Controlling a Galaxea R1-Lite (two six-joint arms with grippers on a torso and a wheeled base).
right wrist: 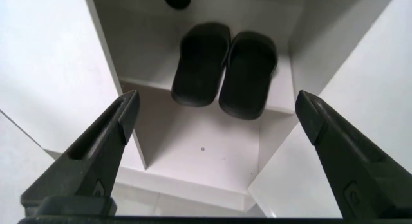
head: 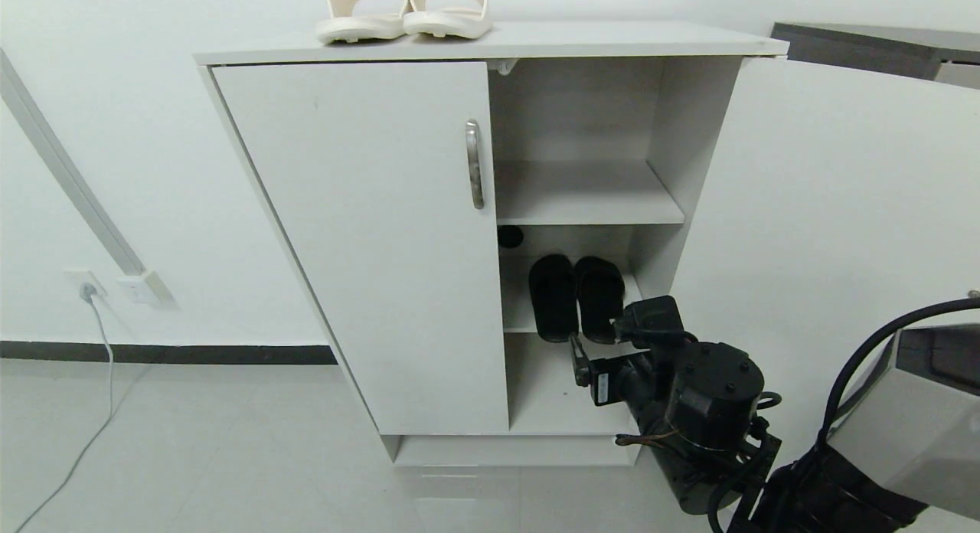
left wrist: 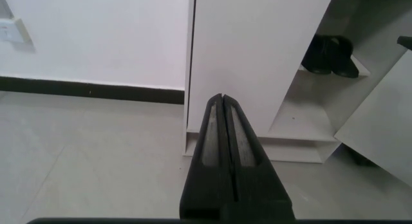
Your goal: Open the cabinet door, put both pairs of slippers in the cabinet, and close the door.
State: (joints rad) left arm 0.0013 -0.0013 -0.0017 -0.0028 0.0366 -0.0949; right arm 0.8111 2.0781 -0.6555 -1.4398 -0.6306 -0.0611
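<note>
The white cabinet has its left door shut and its right door swung wide open. A pair of black slippers lies side by side on the middle shelf inside. A cream pair of slippers rests on the cabinet's top. My right gripper is open and holds nothing, just in front of and slightly below the black pair. My left gripper is shut on nothing, low over the floor and facing the shut left door.
A metal handle runs down the shut door's right edge. The open door stands close beside my right arm. A wall outlet with a grey cable is at the left, above a black baseboard. Pale floor tiles spread before the cabinet.
</note>
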